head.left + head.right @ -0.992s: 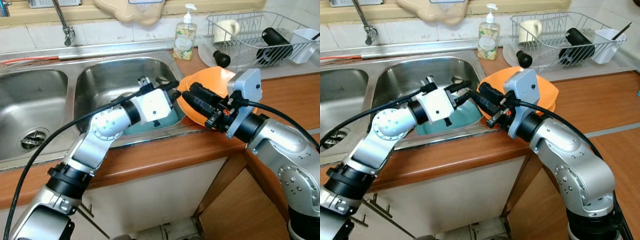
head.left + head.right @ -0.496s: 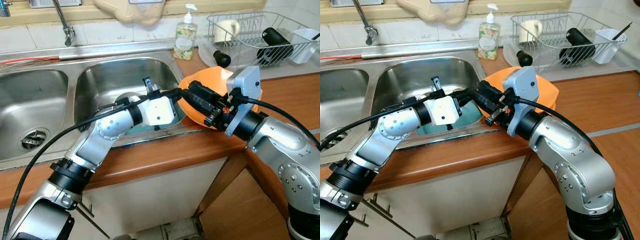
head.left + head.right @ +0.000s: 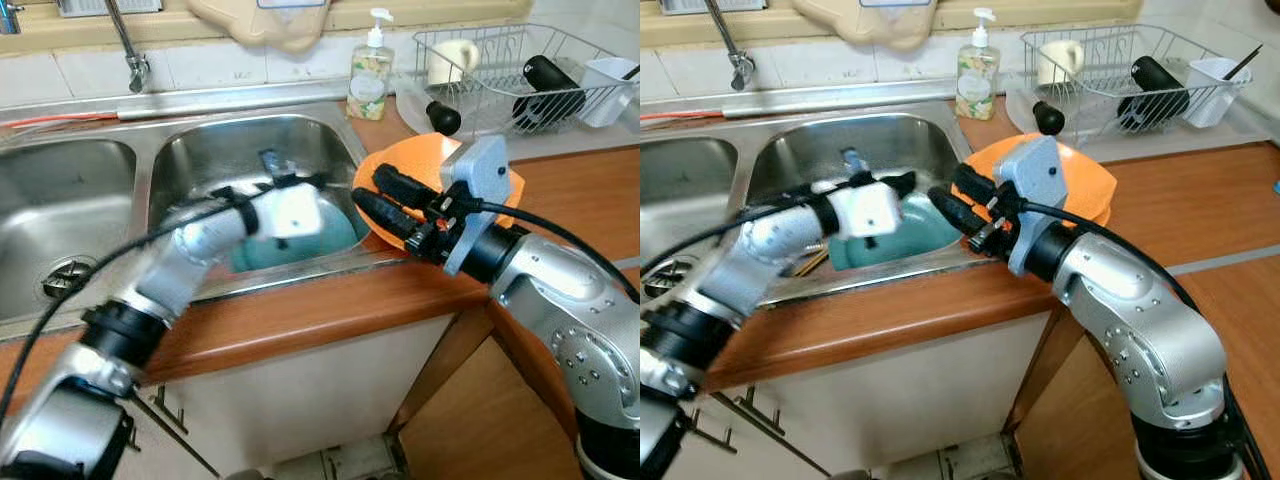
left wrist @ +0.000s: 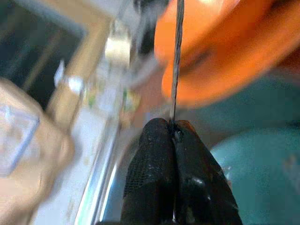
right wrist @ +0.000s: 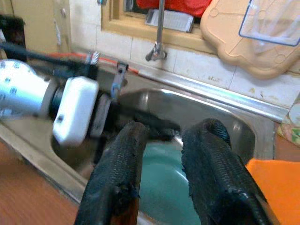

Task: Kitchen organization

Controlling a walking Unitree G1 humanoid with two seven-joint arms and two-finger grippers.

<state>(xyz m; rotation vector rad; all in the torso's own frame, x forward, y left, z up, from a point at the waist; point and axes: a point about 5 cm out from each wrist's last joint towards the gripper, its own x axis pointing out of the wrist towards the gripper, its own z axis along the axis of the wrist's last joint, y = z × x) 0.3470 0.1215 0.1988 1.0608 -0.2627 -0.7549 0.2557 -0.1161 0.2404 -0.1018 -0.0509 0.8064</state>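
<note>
An orange plate (image 3: 420, 160) rests on the wooden counter at the right rim of the sink's right basin (image 3: 200, 160). A teal dish (image 3: 335, 235) lies in that basin. My right gripper (image 3: 368, 190) hovers open over the basin's right rim, just left of the orange plate, with nothing between its fingers (image 5: 117, 164). My left gripper (image 3: 908, 183) is blurred above the teal dish, and its fingertips (image 4: 161, 140) are pressed shut. A thin dark line rises from between them, and what it is cannot be made out.
A wire dish rack (image 3: 500, 70) with a mug, a black bottle and a white cup stands at the back right. A soap dispenser (image 3: 370, 75) and a black knob (image 3: 443, 117) sit behind the plate. The faucet (image 3: 130, 50) and left basin (image 3: 65, 275) lie to the left.
My left arm has swung left, away from the orange plate, and is now motion-blurred over the basin. The right gripper has barely moved and stays open.
</note>
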